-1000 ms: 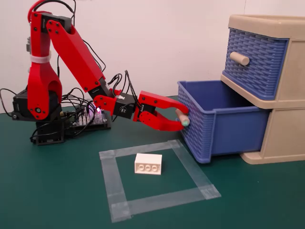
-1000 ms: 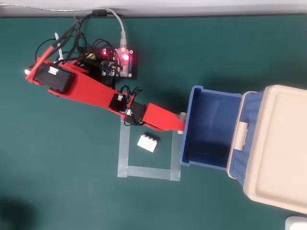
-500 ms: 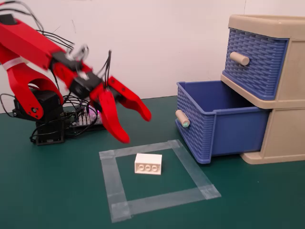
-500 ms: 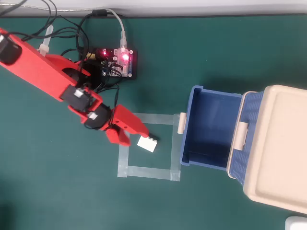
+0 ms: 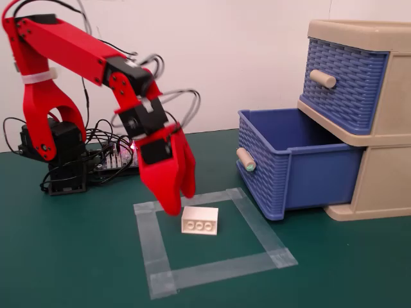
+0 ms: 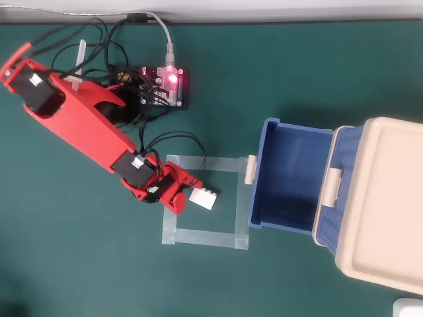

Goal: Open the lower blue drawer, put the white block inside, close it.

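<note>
Looked onto a dark green bench (image 5: 77,256) backed by a plain white wall, with a lit circuit board (image 6: 173,82) and loose cables toward the rear edge. Found the white block (image 5: 200,220) lying flat inside a taped square (image 5: 148,244) near the middle of the bench, rings facing the front edge. Saw the gripper (image 5: 181,202) pointing down just beside it, jaws apart, clamped on nothing. Judged the block light, rigid and rather slick, best pinched across its narrow width. Noted the lower blue drawer (image 5: 289,167) already pulled out at the right edge.
</note>
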Robot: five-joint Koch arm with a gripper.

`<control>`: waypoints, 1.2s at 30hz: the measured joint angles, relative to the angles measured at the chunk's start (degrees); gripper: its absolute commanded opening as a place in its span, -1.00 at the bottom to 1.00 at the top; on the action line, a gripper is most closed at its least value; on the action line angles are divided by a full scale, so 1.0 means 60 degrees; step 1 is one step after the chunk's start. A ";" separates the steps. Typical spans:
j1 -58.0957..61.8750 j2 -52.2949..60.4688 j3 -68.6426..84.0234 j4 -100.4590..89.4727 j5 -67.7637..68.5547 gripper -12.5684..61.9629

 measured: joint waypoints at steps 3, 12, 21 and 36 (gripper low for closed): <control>-0.0044 -0.0571 -0.0249 -0.0308 0.0000 0.23; -0.0176 -0.1743 -0.0264 -0.0718 0.0000 0.12; -0.0176 -0.1860 -0.0264 -0.0835 0.0015 -0.29; 0.0059 0.0029 -0.0410 -0.0527 0.0615 -0.88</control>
